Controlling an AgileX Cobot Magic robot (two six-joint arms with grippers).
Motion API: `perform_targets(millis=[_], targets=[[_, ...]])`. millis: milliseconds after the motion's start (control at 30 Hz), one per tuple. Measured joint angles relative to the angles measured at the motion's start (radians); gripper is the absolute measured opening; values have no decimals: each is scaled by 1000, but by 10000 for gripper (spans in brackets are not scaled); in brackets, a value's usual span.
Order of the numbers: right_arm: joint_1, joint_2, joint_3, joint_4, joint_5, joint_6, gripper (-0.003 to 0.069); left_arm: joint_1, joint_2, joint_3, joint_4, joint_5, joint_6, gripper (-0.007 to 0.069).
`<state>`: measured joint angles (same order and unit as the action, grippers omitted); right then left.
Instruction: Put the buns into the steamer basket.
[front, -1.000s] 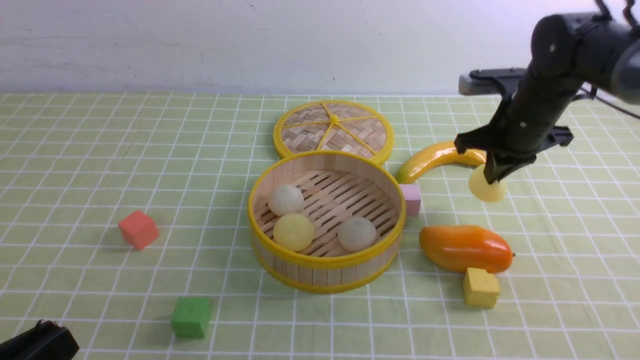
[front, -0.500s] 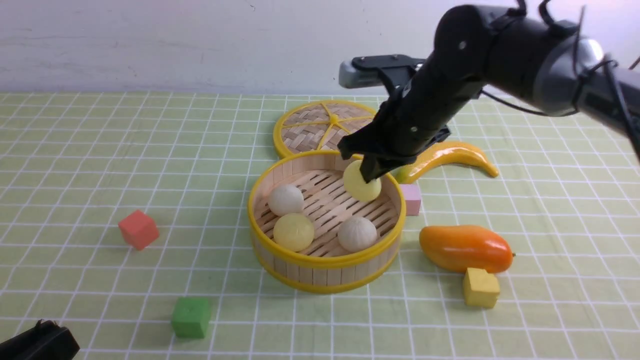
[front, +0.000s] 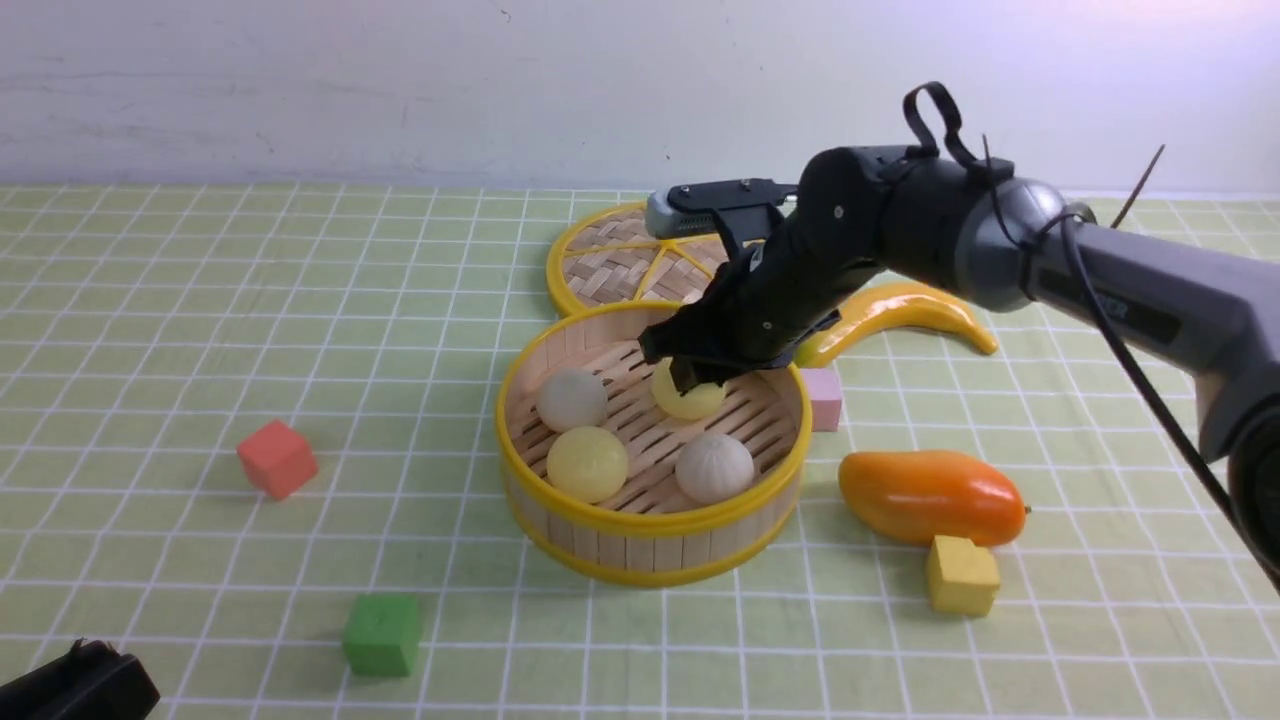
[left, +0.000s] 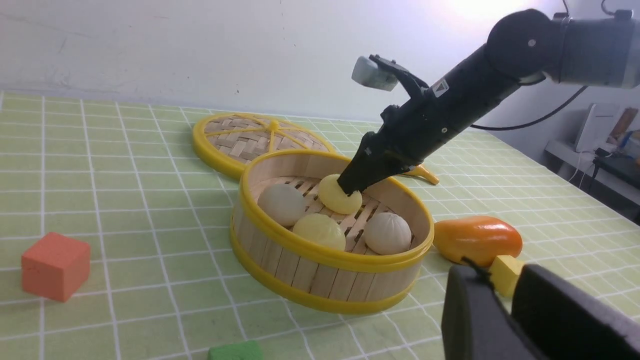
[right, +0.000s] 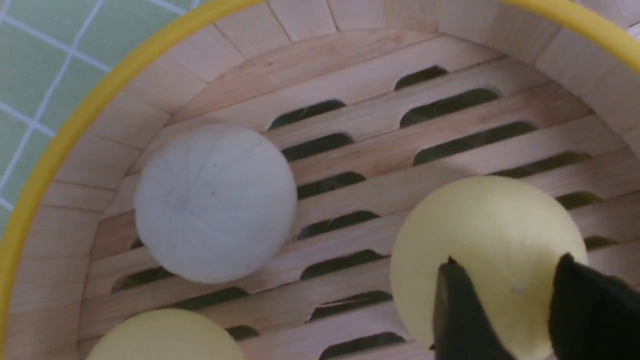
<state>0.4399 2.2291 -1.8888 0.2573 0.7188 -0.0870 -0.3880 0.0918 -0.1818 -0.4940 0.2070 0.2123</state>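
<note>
The right arm reaches steeply down into the steamer basket (front: 560, 352); the right gripper (front: 690, 378) has let go of a pale yellow bun (front: 688, 398) on the floor slats, beside three other buns.

Bright even overhead light is washing the scene, glare is showing on the mango (front: 930, 495) right of the right gripper (front: 690, 375), soft shadows are falling beneath it, wrist close-up slightly soft.
</note>
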Motion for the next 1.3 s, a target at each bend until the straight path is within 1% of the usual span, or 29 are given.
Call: perform_targets(millis=[33, 133, 167, 200, 267, 300, 367, 400, 433, 467, 500, 567, 633, 700, 800, 933, 1200, 1300], targets=[[0, -8, 0, -6, 2, 0, 414, 0, 0, 0, 0, 0, 0, 127], [0, -47, 2, -18, 29, 0, 512, 0, 0, 0, 0, 0, 0, 128], [0, -57, 2, -19, 39, 0, 521, 0, 0, 0, 0, 0, 0, 128], [0, -111, 3, -28, 94, 0, 545, 0, 0, 0, 0, 0, 0, 129], [0, -192, 3, -46, 190, 7, 545, 0, 0, 0, 0, 0, 0, 132], [0, -231, 3, -62, 243, 18, 536, 0, 0, 0, 0, 0, 0, 132], [0, -324, 17, -90, 382, 51, 490, 0, 0, 0, 0, 0, 0, 134], [0, -385, 38, -111, 439, 76, 443, 0, 0, 0, 0, 0, 0, 135], [0, -405, 43, -113, 457, 79, 424, 0, 0, 0, 0, 0, 0, 136], [0, -473, 91, -134, 496, 108, 351, 0, 0, 0, 0, 0, 0, 137], [0, -512, 124, -140, 503, 123, 305, 0, 0, 0, 0, 0, 0, 139], [-1, -620, 222, -143, 512, 156, 171, 0, 0, 0, 0, 0, 0, 141], [-1, -711, 330, -143, 519, 181, 70, 0, 0, 0, 0, 0, 0, 143], [-1, -803, 425, -144, 521, 207, 1, 0, 0, 0, 0, 0, 0, 145], [-1, -953, 562, -144, 518, 233, -20, 0, 0, 0, 0, 0, 0, 146], [-1, -1092, 645, -143, 531, 235, -20, 0, 0, 0, 0, 0, 0, 146], [-1, -1251, 662, -141, 540, 237, -18, 0, 0, 0, 0, 0, 0, 155], [-4, -1276, 666, -166, 541, 234, -17, 0, 0, 0, 0, 0, 0, 156]])
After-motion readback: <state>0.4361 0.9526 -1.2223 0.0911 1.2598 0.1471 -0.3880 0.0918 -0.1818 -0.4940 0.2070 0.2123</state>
